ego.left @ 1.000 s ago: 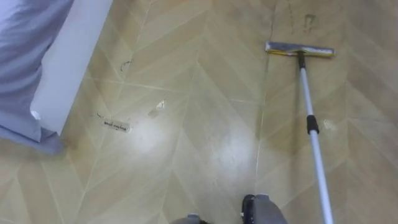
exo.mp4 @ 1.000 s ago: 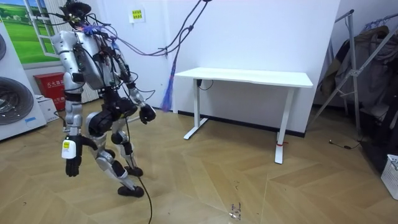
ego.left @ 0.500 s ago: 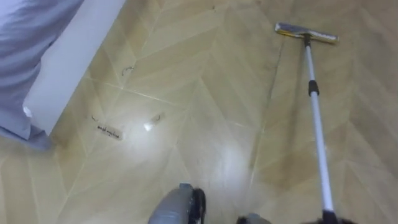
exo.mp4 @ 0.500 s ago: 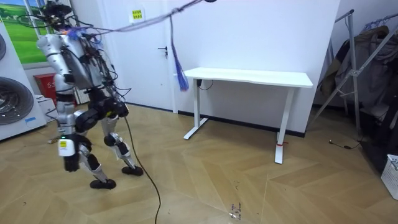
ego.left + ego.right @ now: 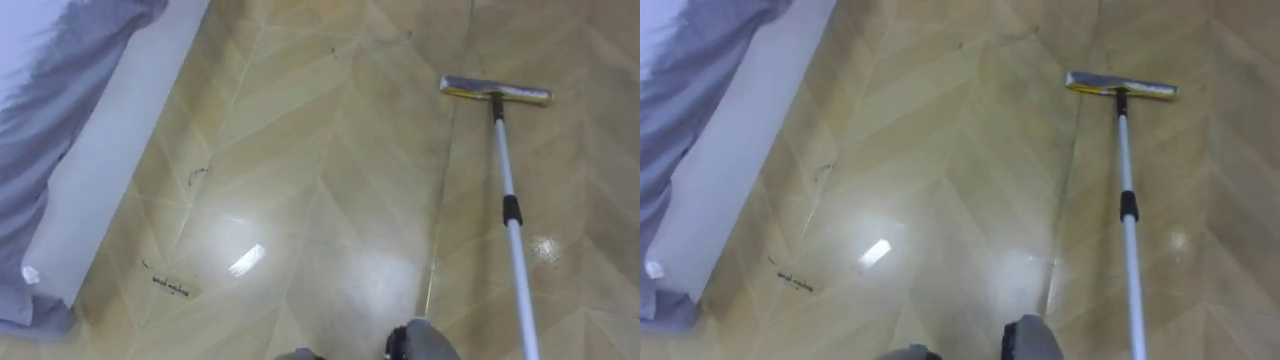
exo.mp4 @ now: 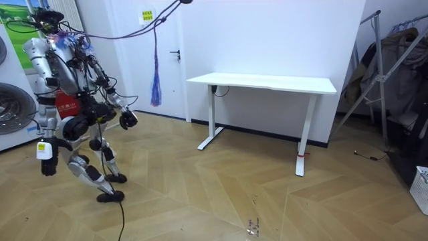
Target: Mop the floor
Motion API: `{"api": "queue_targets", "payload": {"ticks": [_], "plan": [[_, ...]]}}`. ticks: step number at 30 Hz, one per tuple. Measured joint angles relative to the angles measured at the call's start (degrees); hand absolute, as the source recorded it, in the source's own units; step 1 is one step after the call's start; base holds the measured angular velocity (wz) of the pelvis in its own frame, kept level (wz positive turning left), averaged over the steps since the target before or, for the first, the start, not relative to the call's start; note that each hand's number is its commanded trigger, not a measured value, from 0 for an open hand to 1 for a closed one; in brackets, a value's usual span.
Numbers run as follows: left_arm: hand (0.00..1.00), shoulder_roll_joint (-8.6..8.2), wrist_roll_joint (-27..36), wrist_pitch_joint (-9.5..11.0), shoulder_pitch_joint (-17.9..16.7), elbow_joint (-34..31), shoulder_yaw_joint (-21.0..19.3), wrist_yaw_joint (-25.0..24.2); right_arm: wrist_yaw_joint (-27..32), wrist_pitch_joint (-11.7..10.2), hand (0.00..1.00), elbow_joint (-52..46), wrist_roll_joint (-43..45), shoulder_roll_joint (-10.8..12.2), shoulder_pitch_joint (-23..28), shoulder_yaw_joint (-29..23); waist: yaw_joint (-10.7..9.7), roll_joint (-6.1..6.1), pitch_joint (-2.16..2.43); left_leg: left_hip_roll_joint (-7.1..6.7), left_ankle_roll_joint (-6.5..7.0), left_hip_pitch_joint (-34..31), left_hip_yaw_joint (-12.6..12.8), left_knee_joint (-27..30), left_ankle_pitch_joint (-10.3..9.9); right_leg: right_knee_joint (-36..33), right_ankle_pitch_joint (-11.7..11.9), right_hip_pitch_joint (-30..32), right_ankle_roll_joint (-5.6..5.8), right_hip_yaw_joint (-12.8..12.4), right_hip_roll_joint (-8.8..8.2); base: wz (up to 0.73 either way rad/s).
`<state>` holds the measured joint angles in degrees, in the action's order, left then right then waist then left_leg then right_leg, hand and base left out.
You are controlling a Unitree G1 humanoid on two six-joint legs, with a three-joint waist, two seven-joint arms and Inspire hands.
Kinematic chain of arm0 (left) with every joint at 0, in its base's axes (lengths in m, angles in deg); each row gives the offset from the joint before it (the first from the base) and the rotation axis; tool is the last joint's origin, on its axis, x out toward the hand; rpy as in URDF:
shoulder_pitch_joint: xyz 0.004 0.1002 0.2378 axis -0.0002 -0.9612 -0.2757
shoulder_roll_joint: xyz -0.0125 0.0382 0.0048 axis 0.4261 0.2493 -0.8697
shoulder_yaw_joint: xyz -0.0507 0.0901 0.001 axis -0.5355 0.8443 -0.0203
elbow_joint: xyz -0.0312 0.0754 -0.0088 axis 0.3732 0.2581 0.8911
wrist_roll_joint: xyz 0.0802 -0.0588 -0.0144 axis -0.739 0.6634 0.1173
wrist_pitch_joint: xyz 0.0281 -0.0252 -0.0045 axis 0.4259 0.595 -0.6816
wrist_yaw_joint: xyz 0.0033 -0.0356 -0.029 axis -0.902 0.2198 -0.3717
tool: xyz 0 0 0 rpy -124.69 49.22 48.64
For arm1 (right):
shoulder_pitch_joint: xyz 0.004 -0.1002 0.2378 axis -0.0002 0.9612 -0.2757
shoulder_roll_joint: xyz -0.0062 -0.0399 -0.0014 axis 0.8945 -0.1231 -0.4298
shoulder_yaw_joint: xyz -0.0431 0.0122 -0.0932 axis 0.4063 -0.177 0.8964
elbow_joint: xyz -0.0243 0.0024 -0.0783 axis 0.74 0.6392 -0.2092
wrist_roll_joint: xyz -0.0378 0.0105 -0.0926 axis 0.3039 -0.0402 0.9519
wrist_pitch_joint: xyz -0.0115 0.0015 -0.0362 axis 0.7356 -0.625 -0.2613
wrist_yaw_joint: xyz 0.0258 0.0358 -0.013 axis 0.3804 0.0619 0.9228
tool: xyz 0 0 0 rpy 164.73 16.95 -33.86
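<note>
One flat mop (image 5: 504, 160) lies ahead of the robot. Its head (image 5: 495, 91) sits flat on the herringbone wood floor (image 5: 320, 150), and its pale pole runs back to the lower right edge of the eye views. At the left a white panel (image 5: 120, 150) carries grey cloth (image 5: 60, 60). In the room view the robot stands, one foot ahead, beside the washing machine (image 6: 13, 107), well apart from the white desk (image 6: 264, 84). I cannot tell how the fingers of its lowered hand (image 6: 47, 164) or its raised hand (image 6: 127, 119) are set, nor what they hold.

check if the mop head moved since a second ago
Yes. The mop head has slid forward, away from the robot: it now lies much farther beyond the dark scuff mark.
</note>
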<state>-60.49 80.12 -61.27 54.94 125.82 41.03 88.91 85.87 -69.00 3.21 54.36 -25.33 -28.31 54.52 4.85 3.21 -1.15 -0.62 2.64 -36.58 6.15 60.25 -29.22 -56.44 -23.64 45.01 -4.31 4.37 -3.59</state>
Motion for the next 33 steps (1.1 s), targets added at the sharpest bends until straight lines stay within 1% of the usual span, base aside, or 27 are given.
{"api": "queue_targets", "payload": {"ticks": [1, 2, 3, 5, 6, 8, 9, 10, 11, 12, 13, 14, 15, 16, 17, 18, 20, 22, 23, 24, 25, 26, 27, 29, 30, 31, 33], "plan": [[0.00, 0.03, 0.1, -0.3, -0.3, 0.0, 0.5, 0.5, 0.0, 0.4, 1.00, 0.5, 0.0, -0.8, -2.6, 0.0, 0.2, -0.39, -0.21, 0.66, -2.12, -1.2, 0.0, 3.6, 1.4, -0.8, -1.1, -0.5, -0.36, -0.1, 0.50, 0.07], [0.00, 0.30, 0.2, -0.1, -1.1, -0.5, 0.6, 0.8, 0.0, 0.4, 1.00, 0.4, -0.1, -1.4, -5.5, 0.0, 0.3, -0.98, -0.45, 1.13, -2.97, -2.8, -0.2, 5.8, 2.7, -1.0, -1.9, -1.0, -0.41, -0.6, 1.16, 0.08], [0.00, 0.51, 0.2, 0.0, -1.4, -0.7, 0.6, 0.9, 0.0, 0.4, 1.00, 0.2, -0.1, -1.7, -6.9, 0.0, 0.3, -1.48, -0.51, 1.04, -3.16, -3.8, -0.2, 5.4, 2.6, -1.0, -2.1, -1.1, -0.41, -1.0, 1.31, 0.00], [0.00, 1.33, 0.4, 0.6, -3.0, -1.7, 0.6, 0.9, 0.1, 0.2, 1.00, -1.4, -1.2, -2.5, -12.1, 0.0, 1.5, -3.09, -0.61, 1.48, -3.36, -9.9, 0.3, -1.9, 3.2, 0.6, -2.1, -1.7, -0.59, -1.0, 1.87, -0.16], [0.00, 1.46, 0.5, 0.6, -3.4, -1.8, 0.6, 0.9, 0.0, 0.2, 1.00, -2.1, -1.5, -2.7, -13.0, -0.1, 2.0, -3.28, -0.59, 1.41, -3.33, -11.0, 0.4, -5.1, 3.7, 1.1, -2.0, -2.2, -0.39, -1.0, 1.88, -0.18], [0.00, 1.56, 0.6, 0.6, -4.4, -1.8, 0.6, 0.5, -0.6, 0.1, 1.00, -3.8, -3.2, -3.3, -14.6, 0.0, 2.7, -3.37, -0.56, 0.67, -0.99, -12.0, 0.1, -12.2, 11.1, 2.9, -3.2, -6.3, 0.48, -0.8, 1.70, -0.03], [0.00, 1.60, 0.7, 0.6, -4.8, -1.8, 0.6, 0.3, -0.8, 0.0, 1.00, -4.3, -3.9, -3.3, -14.4, 0.0, 2.8, -3.27, -0.42, 0.67, -0.40, -11.5, 0.1, -12.9, 12.4, 3.4, -3.8, -7.3, 0.88, -0.7, 1.69, 0.21], [0.00, 1.66, 0.6, 0.6, -4.8, -1.9, 0.6, -0.4, -1.6, -0.3, 1.00, -4.6, -5.2, -3.2, -13.5, 0.0, 2.6, -2.79, 0.00, 0.71, 1.03, -10.1, 0.4, -13.0, 13.0, 4.3, -4.7, -9.1, 1.69, -0.1, 1.50, 0.40], [0.00, 1.65, 0.5, 0.7, -4.0, -1.8, 0.6, -1.0, -2.3, -0.7, 1.00, -4.6, -6.7, -3.3, -12.0, 0.0, 2.6, -2.81, 0.00, 0.75, 2.65, -9.0, 1.5, -12.9, 13.4, 4.4, -5.5, -10.6, 1.98, 0.5, 0.59, 0.45], [0.00, 1.60, 0.5, 0.7, -3.4, -1.7, 0.6, -1.3, -2.6, -1.0, 1.00, -4.5, -7.5, -3.3, -10.9, -0.1, 2.6, -2.78, 0.01, 0.52, 3.58, -8.5, 1.7, -12.6, 12.7, 4.2, -5.9, -11.1, 2.32, 0.4, 0.29, 0.38], [0.00, 1.55, 0.1, 0.8, -2.5, -1.7, 0.6, -1.9, -3.3, -1.6, 1.00, -4.1, -7.8, -3.5, -8.8, -0.1, 2.4, -2.82, 0.04, -0.63, 4.53, -7.6, 1.8, -12.3, 11.7, 2.2, -5.7, -11.2, 2.84, 0.1, -0.79, 0.33], [0.00, 1.33, -0.5, 1.4, -1.8, -1.6, 0.5, -2.0, -3.7, -2.1, 1.00, -3.5, -7.6, -4.0, -6.6, 0.0, 1.6, -2.63, 0.10, -2.02, 5.22, -6.6, 1.9, -12.2, 10.5, -1.6, -4.7, -10.6, 4.55, -0.1, -1.74, 0.29], [0.00, 1.16, -0.9, 1.6, -1.4, -1.5, 0.5, -2.0, -3.8, -2.4, 1.00, -2.8, -7.5, -4.3, -5.3, 0.1, 1.4, -2.44, 0.18, -2.60, 5.65, -6.1, 2.0, -12.1, 9.9, -3.5, -3.7, -9.9, 5.00, -0.7, -2.16, 0.27], [0.00, 0.90, -2.2, 2.1, -0.7, -1.6, 0.5, -2.0, -3.5, -2.3, 1.00, -1.6, -6.8, -4.8, -2.2, 0.7, 1.4, -1.87, 0.32, -3.55, 6.34, -5.1, 1.9, -11.8, 8.5, -7.8, -1.4, -8.4, 5.80, -2.3, -2.36, 0.14], [0.00, 0.83, -2.9, 2.7, -0.6, -1.7, 0.4, -1.9, -2.4, -2.2, 1.00, -1.5, -6.3, -4.7, 1.1, 1.1, 1.0, -1.17, 0.71, -4.27, 6.67, -4.3, 1.4, -11.7, 7.3, -11.5, 0.8, -6.6, 6.14, -3.6, -2.25, 0.12], [0.00, 0.75, -2.9, 2.8, -0.6, -1.9, 0.4, -1.8, -2.0, -2.2, 1.00, -1.5, -6.3, -4.5, 2.5, 1.1, 0.6, -0.69, 0.93, -4.34, 6.86, -4.1, 1.2, -11.7, 6.9, -11.9, 0.8, -5.7, 6.20, -3.8, -2.17, 0.04], [0.00, 0.56, -2.8, 2.6, -0.6, -1.9, 0.4, -1.4, -0.9, -2.2, 1.00, -1.4, -5.4, -2.4, 6.4, 1.2, -0.7, 0.30, 0.71, -4.34, 7.08, -2.8, 1.1, -12.8, 6.1, -8.0, 0.2, -0.5, 6.38, -4.1, -1.29, -0.03], [0.00, 0.26, -2.8, 2.5, -0.6, -1.6, 0.5, -0.7, -0.6, -2.2, 1.00, -1.2, -4.7, -0.4, 7.6, 1.1, -2.3, 0.14, 0.61, -4.54, 6.89, -1.8, 1.2, -14.2, 6.0, 0.7, 1.2, 2.2, 5.58, -3.9, -0.77, -0.03], [0.00, -0.01, -2.5, 2.2, -0.7, -1.5, 0.5, -0.6, -0.5, -2.2, 1.00, -0.8, -4.4, 0.7, 8.2, 0.9, -3.2, -0.12, 0.52, -4.65, 6.51, -0.7, 1.2, -14.6, 5.3, 6.4, 3.5, 2.6, 4.86, -3.8, -0.11, 0.00], [0.00, -0.36, -1.7, 1.9, -0.9, -1.5, 0.5, -0.5, -0.4, -2.1, 1.00, -0.6, -4.4, 1.4, 9.0, 0.8, -3.2, -0.31, 0.52, -4.56, 6.03, 0.6, 1.2, -14.2, 4.0, 8.4, 7.3, 2.2, 3.92, -3.8, 0.76, -0.06], [0.00, -0.53, -1.1, 1.9, -1.2, -1.5, 0.5, -0.4, -0.4, -2.0, 1.00, -0.6, -4.3, 1.5, 9.2, 0.7, -3.0, -0.29, 0.49, -4.13, 5.64, 1.2, 1.1, -13.8, 3.3, 8.3, 7.5, 1.4, 3.54, -4.0, 1.18, -0.22], [0.00, -0.59, -0.4, 1.8, -1.5, -1.4, 0.5, -0.4, -0.4, -1.6, 1.00, -0.8, -3.9, 1.6, 8.6, 0.6, -2.7, -0.03, 0.62, -3.73, 4.84, 2.1, 0.7, -13.1, 2.2, 7.7, 6.9, 0.3, 2.41, -3.1, 1.67, -0.21], [0.00, -0.50, -0.1, 1.7, -1.5, -1.0, 0.4, -0.3, -0.4, -1.3, 1.00, -0.7, -3.5, 1.6, 8.1, 0.3, -2.9, -0.12, 0.40, -3.56, 4.48, 2.4, 0.3, -12.4, 1.7, 7.2, 6.1, -0.1, 2.01, -2.9, 1.70, -0.07], [0.00, 0.07, 1.4, 1.6, -1.1, -0.4, 0.4, 0.1, 0.1, -0.4, 1.00, -0.4, -3.0, 1.4, 4.9, -0.7, -2.9, -0.54, 0.20, -2.87, 2.94, 1.8, -0.1, -6.4, 0.8, 3.6, 2.5, -1.0, 0.95, -2.4, 1.62, 0.16], [0.00, 0.18, 2.1, 1.6, -1.1, -0.3, 0.5, 0.3, 0.2, 0.0, 1.00, 0.1, -3.0, 1.1, 3.6, -0.6, -2.6, -0.60, 0.16, -2.59, 2.76, 1.3, -0.2, -4.0, 0.8, 2.5, 1.6, -1.2, 0.72, -2.3, 1.76, 0.00], [0.00, 0.31, 2.3, 1.1, -1.2, -0.1, 0.6, 0.6, 0.8, 0.8, 1.00, 0.7, -3.0, 0.2, 0.8, -0.6, -1.9, -1.11, -0.15, -1.87, 2.12, 0.1, 0.0, 0.9, 1.2, 0.3, 0.0, -1.5, 0.36, -2.4, 2.15, -0.12], [0.00, 0.36, 2.3, 0.7, -1.4, 0.2, 0.6, 1.0, 1.5, 1.1, 1.00, 0.7, -3.1, -1.6, -3.8, -0.7, -0.7, -1.42, -0.31, -0.97, -0.86, -1.3, 0.3, 6.6, 2.9, -1.9, -1.9, -2.1, 0.03, -2.9, 2.47, -0.10]]}}
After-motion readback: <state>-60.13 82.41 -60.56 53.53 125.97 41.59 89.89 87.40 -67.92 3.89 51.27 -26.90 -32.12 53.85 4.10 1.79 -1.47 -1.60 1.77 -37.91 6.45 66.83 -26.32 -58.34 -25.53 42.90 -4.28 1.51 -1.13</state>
